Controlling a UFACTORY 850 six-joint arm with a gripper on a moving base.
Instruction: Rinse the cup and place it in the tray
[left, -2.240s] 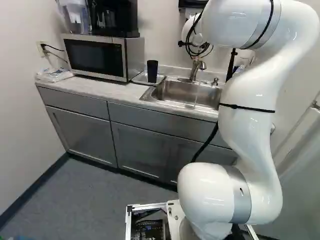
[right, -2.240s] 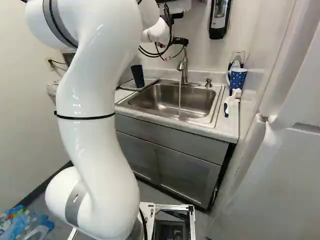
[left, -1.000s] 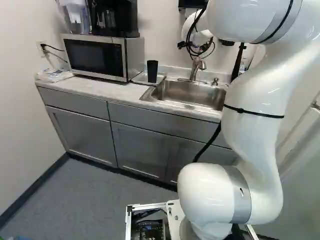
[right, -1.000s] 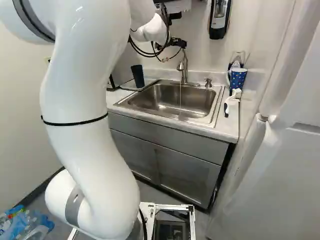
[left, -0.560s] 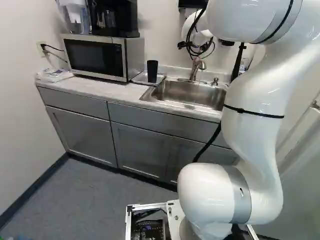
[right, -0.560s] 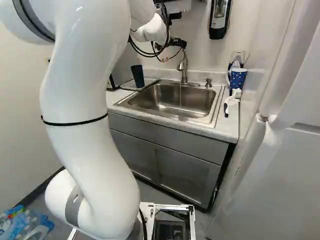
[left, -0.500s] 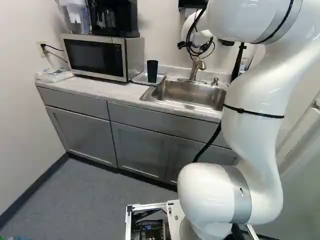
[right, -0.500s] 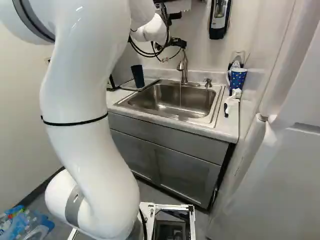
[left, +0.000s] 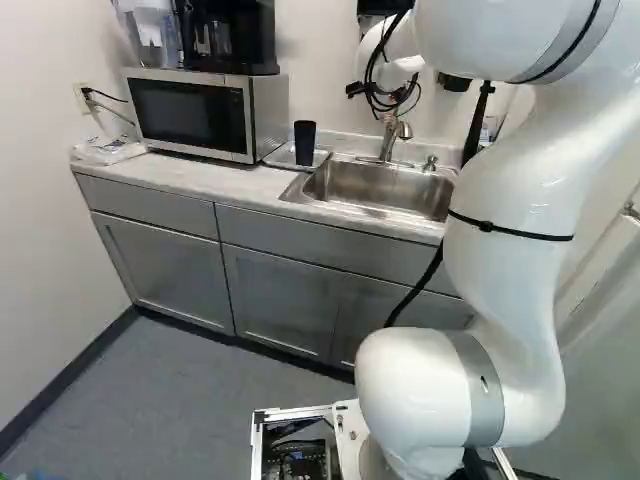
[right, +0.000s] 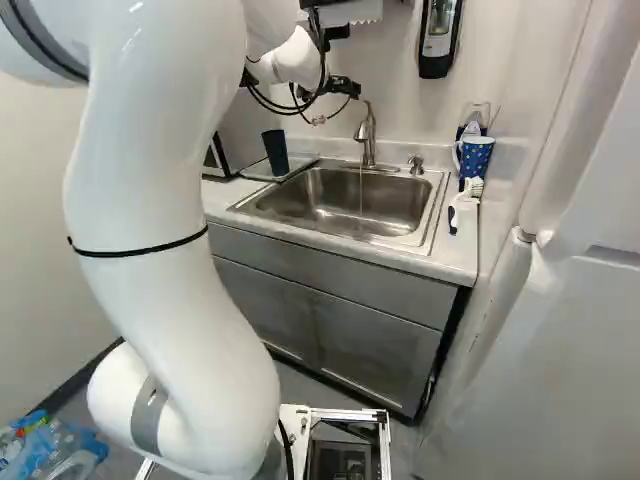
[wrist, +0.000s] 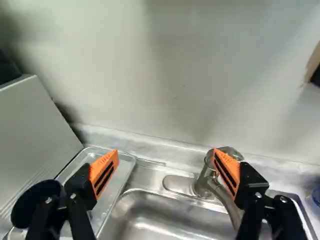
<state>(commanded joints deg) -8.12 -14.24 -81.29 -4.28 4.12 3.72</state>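
Tool: fingers wide apart, nothing clamped; the slotted orange pads face each other; likely spread to reach for the faucet handle, or fresh from letting something go.
Cup: dark, smooth, tapering to its foot; out past one side of the tool, partly behind a finger in the wrist view; upright on the tray, probably so it can drain or wait there.
Tray: shallow, shiny metal with a rolled rim; beside the sink on the tool's cup side, perhaps to catch drips.
Faucet: brushed metal, curved; just by the other finger, contact unclear; a thin water stream falls from it.
Sink: stainless basin, rounded corners; ahead of and below the tool.
Next: if the rinse is done, probably shutting the water; a careless push could strain the faucet.
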